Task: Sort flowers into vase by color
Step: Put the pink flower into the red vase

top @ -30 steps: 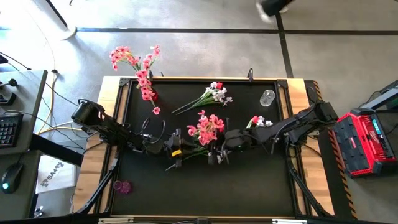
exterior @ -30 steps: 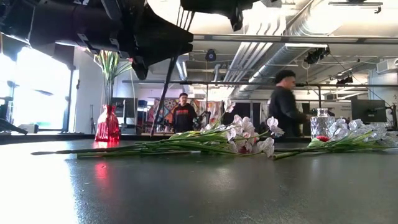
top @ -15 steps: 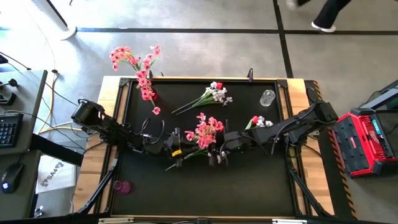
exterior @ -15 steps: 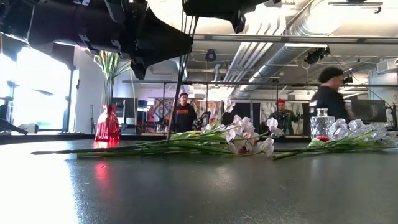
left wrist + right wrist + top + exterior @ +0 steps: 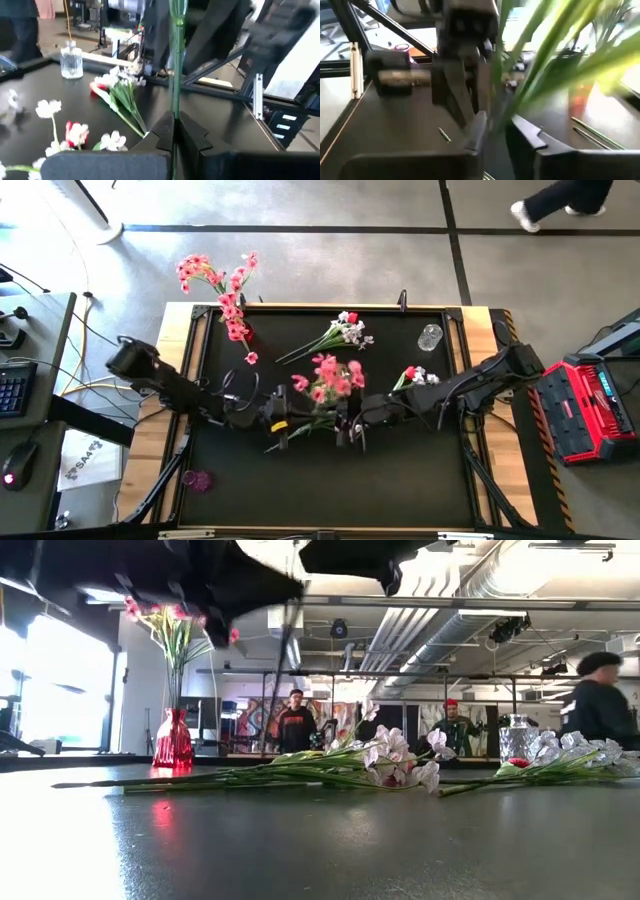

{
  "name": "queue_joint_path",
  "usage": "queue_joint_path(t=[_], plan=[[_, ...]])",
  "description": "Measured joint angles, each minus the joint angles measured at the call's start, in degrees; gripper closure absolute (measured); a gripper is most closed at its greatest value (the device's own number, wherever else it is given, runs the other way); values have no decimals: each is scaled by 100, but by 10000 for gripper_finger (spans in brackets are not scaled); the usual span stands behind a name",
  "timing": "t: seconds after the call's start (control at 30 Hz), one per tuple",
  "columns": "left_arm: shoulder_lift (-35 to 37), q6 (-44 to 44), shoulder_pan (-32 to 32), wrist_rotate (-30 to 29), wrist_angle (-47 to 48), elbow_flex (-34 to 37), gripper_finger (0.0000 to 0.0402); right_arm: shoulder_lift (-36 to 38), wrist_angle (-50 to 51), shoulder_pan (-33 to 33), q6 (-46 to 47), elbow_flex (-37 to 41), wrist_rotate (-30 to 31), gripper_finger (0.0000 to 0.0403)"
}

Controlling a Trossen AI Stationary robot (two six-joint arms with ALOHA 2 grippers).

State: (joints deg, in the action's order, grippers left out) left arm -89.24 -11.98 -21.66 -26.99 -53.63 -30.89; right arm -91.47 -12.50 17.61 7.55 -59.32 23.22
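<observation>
Above the middle of the black table (image 5: pixel 400 470), a pink flower spray (image 5: pixel 328 377) is held by its green stem in the left gripper (image 5: pixel 173 131), whose fingers are clamped on it. The right gripper (image 5: pixel 496 131) is set around the same stem, its fingers slightly parted. White sprays (image 5: pixel 345 331) are left lying behind.

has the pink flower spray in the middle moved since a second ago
Yes. The pink flower spray has shifted toward the table's far edge, nearer the white bunch lying there.
</observation>
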Motion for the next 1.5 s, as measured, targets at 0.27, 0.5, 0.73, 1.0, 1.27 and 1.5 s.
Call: queue_joint_path(t=[0.27,0.5,0.73,1.0,1.27,1.5], plan=[[1904,306,-699,-2301,2288,0,401,93,8,348,229,4,1075,257],[3199,1451,-1442,-4634,2805,0,401,91,557,530,695,4,1441,238],[3866,2490,-1767,-5060,2625,0,401,93,1384,734,1211,23,2155,238],[4094,2260,-1979,-6284,3491,9,401,93,2519,973,1994,24,2678,237],[5012,2212,-1571,-6311,3403,0,401,91,3196,992,2513,24,2902,237],[5946,2854,-732,-6311,3401,0,401,91,3241,995,2519,23,2901,237]])
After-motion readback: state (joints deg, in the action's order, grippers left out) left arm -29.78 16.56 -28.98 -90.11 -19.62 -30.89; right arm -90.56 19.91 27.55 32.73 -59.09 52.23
